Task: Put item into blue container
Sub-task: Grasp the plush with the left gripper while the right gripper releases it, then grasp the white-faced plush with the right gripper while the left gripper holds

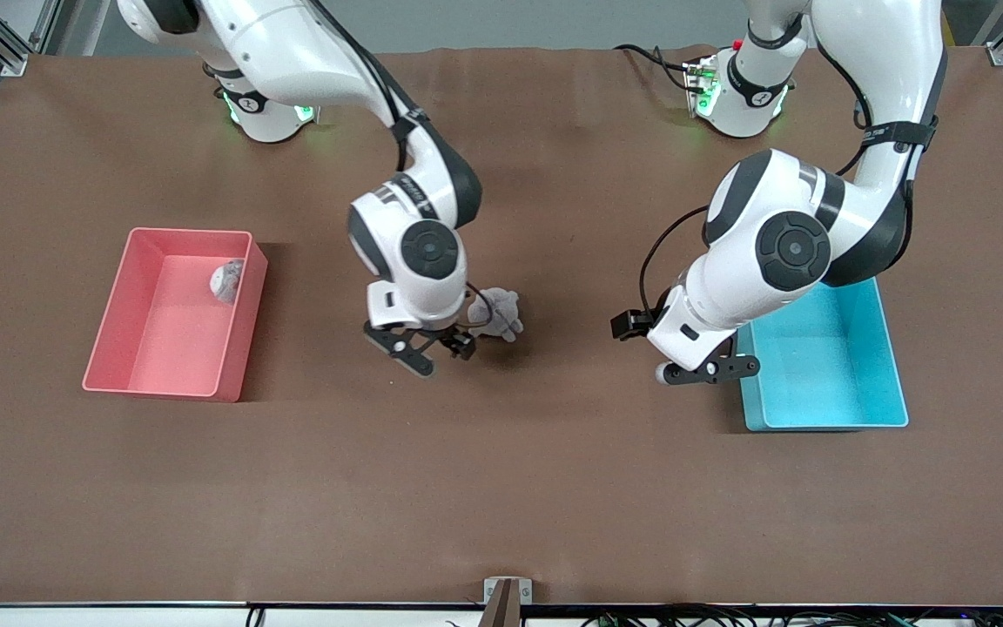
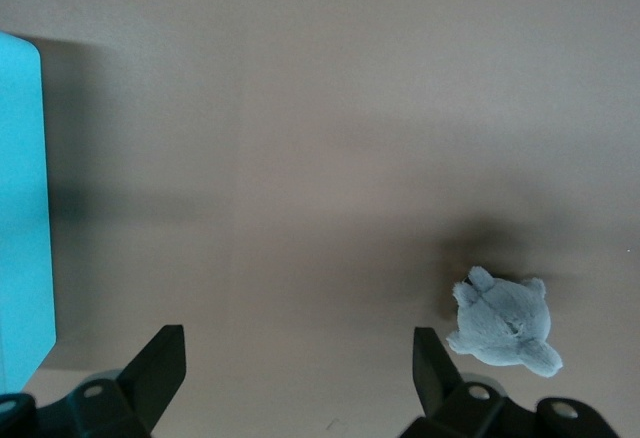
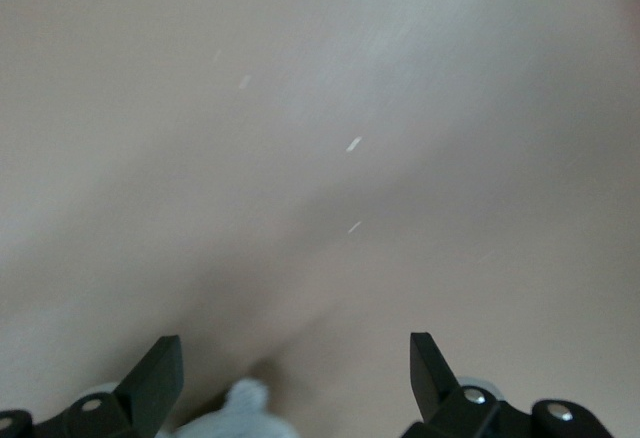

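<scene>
A grey plush toy point(image 1: 498, 313) lies on the brown table about midway between the two bins. My right gripper point(image 1: 434, 352) hangs open just beside and over it; in the right wrist view a tip of the plush toy point(image 3: 240, 410) shows low between the spread fingers of the right gripper point(image 3: 295, 378). The blue container point(image 1: 824, 366) stands toward the left arm's end with nothing seen in it. My left gripper point(image 1: 710, 372) is open and holds nothing, at the container's edge. From the left gripper point(image 2: 297, 378) I see the blue container's rim point(image 2: 22, 208) and the plush toy point(image 2: 505, 324) farther off.
A pink bin point(image 1: 169, 313) stands toward the right arm's end, with a second grey plush point(image 1: 226, 280) against its inner wall. Bare brown table point(image 1: 501, 488) spreads nearer to the front camera.
</scene>
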